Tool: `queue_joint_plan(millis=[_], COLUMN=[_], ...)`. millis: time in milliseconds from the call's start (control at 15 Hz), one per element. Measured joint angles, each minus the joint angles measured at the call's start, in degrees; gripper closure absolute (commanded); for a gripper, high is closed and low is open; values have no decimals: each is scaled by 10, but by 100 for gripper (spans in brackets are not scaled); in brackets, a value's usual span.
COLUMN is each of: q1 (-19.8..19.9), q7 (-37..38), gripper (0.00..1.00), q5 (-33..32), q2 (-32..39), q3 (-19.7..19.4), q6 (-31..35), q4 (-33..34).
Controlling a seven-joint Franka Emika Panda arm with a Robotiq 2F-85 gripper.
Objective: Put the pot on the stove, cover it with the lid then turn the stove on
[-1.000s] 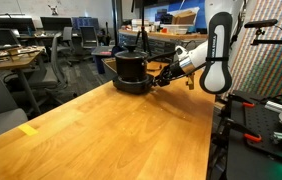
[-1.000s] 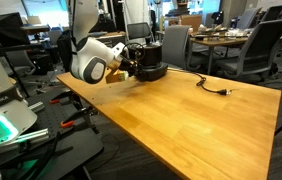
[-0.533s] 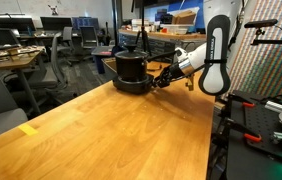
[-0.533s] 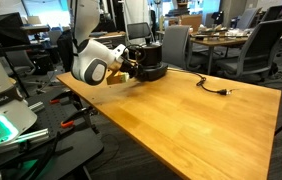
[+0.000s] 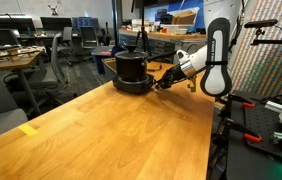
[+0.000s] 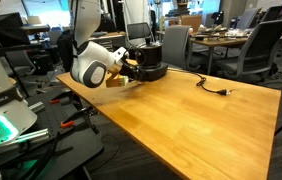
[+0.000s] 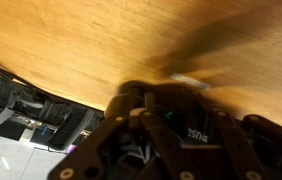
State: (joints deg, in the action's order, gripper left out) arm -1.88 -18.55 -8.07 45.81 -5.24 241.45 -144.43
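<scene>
Robotiq end effector (image 5: 159, 83) hangs low beside the low black round stove (image 5: 131, 88), likely to reach its switch; whether its jaws grip anything cannot be told; the black cylindrical pot (image 5: 131, 66) stands on that stove, at the far end of the wooden table (image 5: 111, 130).

Pot (image 5: 131, 65) sits on the stove (image 5: 133, 87), at the far end of the table (image 5: 111, 140), near a far corner. My gripper (image 5: 161, 82) is just beside the stove, low over the tabletop, on the stove's side facing my arm. A cable (image 6: 209, 86) lies on the table, leading from the stove toward the opposite edge. A tape mark (image 5: 29, 129) lies near that edge, toward the near corner.
</scene>
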Motion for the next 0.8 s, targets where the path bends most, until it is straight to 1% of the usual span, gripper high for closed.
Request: queue_joint_plan(millis=[67, 133, 200, 333, 467, 533, 600, 733, 800], q1=[2, 3, 4, 6, 7, 8, 8, 8, 8], q7=[3, 6, 9, 13, 17, 19, 20, 22, 22], gripper=[66, 73, 76, 77, 70, 74, 85, 91, 98], q5=[-1, -1, -2, -3, -5, -6, -7, -7, -8], q2=[0, 0, 0, 0, 0, 0, 0, 0, 0], q3=[0, 0, 0, 0, 0, 0, 0, 0, 0], q6=[0, 0, 0, 0, 0, 0, 0, 0, 0], q4=[0, 1, 1, 2, 2, 2, 2, 2, 1])
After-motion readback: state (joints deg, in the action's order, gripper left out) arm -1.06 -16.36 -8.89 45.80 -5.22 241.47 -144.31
